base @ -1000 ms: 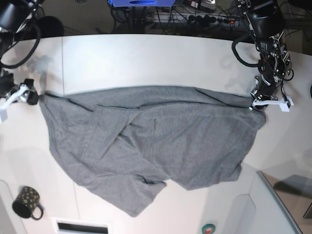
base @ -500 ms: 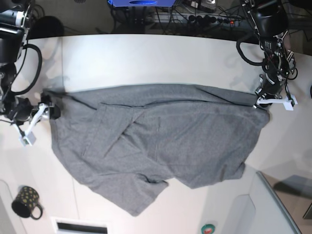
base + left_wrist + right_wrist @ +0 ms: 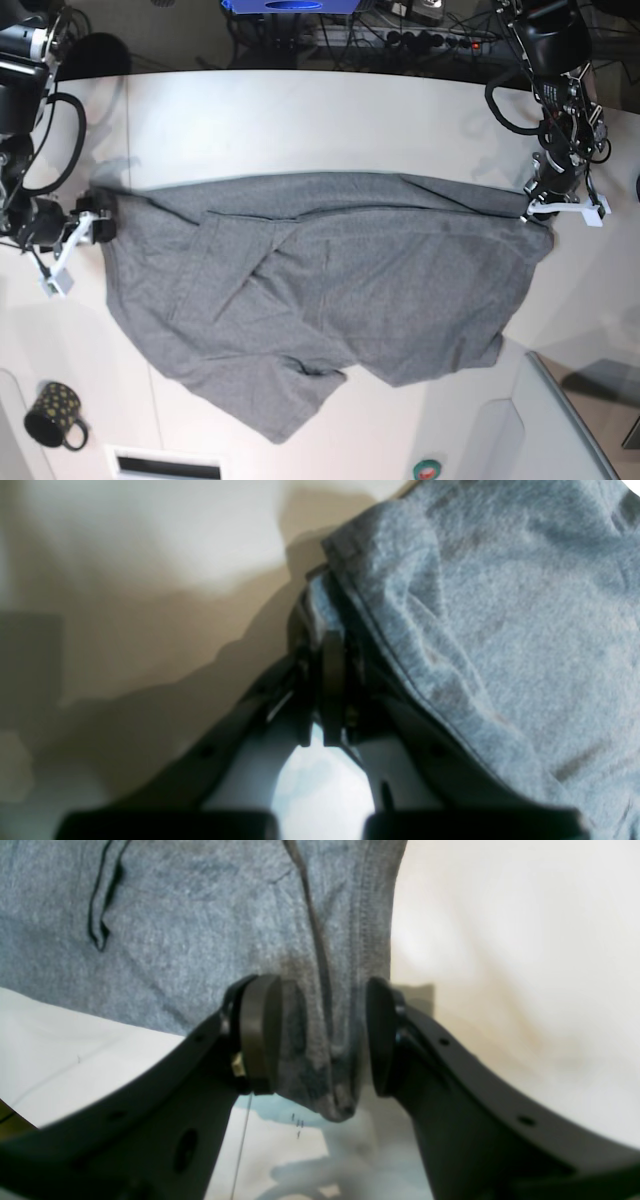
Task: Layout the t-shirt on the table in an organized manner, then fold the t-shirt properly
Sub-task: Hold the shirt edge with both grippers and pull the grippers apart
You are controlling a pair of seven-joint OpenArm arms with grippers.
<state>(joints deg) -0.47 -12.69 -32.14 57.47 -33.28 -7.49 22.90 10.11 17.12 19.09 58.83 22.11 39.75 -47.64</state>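
On my feeds both arms are black, wrapped in looping black cables. Each ends in a white bracket: the left gripper point(image 3: 556, 208), the right gripper point(image 3: 88, 225). Up close, the right fingers point(image 3: 260, 1032) are matte black with rounded pads, small screw holes along their curved limbs and a brass fitting. The left fingers point(image 3: 332, 680) look equally black, blurred.

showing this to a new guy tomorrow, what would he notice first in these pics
First the big grey t-shirt, spread rumpled across the middle of the white table with creases and one part hanging toward the near edge. Next, the two arms at its far corners: the left gripper is shut on the hem, while the right gripper has its fingers apart around a bunched corner. A small dark mug sits at the near edge.
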